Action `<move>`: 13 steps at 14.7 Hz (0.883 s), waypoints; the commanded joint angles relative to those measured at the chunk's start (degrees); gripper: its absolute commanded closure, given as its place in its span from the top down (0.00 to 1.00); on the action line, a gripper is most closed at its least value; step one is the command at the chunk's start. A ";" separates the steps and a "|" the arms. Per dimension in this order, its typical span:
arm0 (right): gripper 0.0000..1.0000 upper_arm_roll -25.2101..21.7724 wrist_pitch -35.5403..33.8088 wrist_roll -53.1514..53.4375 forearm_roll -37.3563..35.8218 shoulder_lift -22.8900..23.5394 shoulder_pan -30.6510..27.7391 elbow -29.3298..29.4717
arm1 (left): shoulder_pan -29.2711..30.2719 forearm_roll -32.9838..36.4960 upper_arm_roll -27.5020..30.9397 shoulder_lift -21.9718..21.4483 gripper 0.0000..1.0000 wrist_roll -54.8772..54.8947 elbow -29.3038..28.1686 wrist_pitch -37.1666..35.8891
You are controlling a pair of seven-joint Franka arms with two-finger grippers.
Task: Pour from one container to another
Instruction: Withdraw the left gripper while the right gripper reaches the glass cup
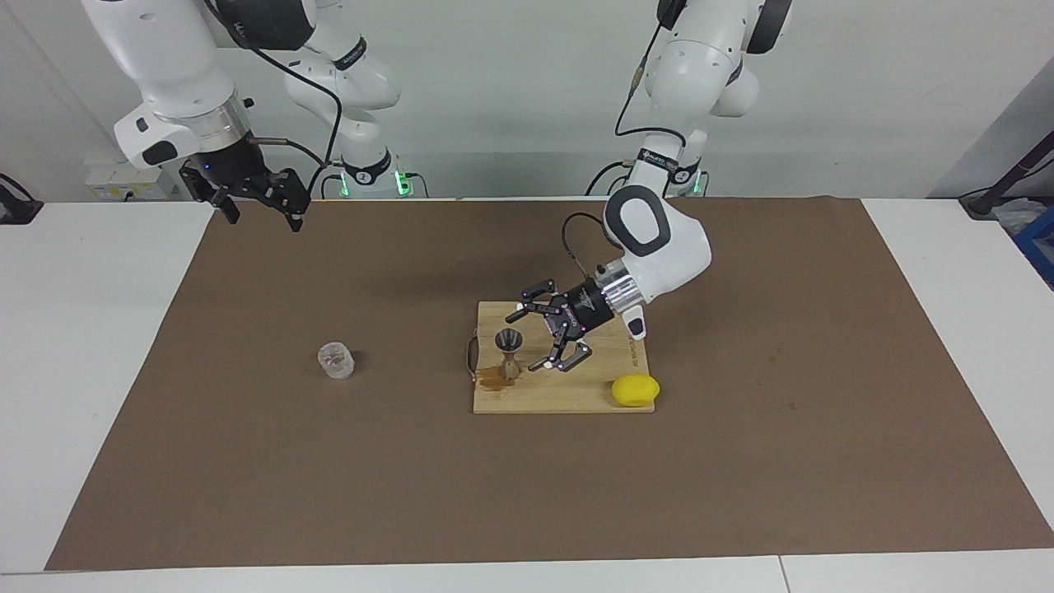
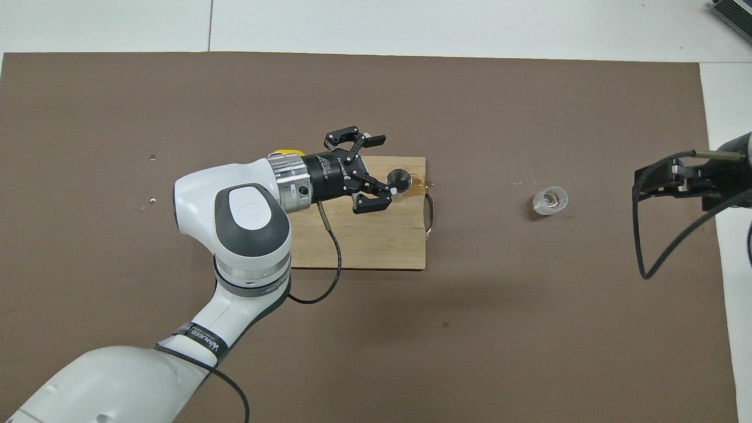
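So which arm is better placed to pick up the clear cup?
Probably the right: its open gripper waits at the cup's end of the table. The open left gripper is beside the jigger on the board.

table (image 1: 99,371) | brown mat (image 1: 329,478) | on mat: cutting board (image 1: 568,399), clear cup (image 1: 336,361)

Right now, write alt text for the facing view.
The left gripper, open, hangs over a wooden cutting board beside an upright silver jigger standing by a brown spill. A clear ribbed cup sits on the brown mat toward the right arm's end, a lemon at the board's corner.
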 commanded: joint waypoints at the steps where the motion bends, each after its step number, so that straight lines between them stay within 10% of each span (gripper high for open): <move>1: 0.99 0.15 0.82 0.01 -0.86 -0.99 -0.19 -1.34 | 0.97 6.79 1.05 -5.37 1.00 -4.56 -2.28 -0.74; 10: 0.96 -0.20 6.43 7.80 -0.07 -0.90 -1.07 -5.46 | 8.36 64.95 3.33 -9.42 1.00 -5.45 0.96 -2.83; 13: 0.97 -0.20 9.59 18.52 0.54 -0.29 -0.98 -7.93 | 10.81 74.74 5.62 -11.88 1.00 -3.09 1.23 -8.08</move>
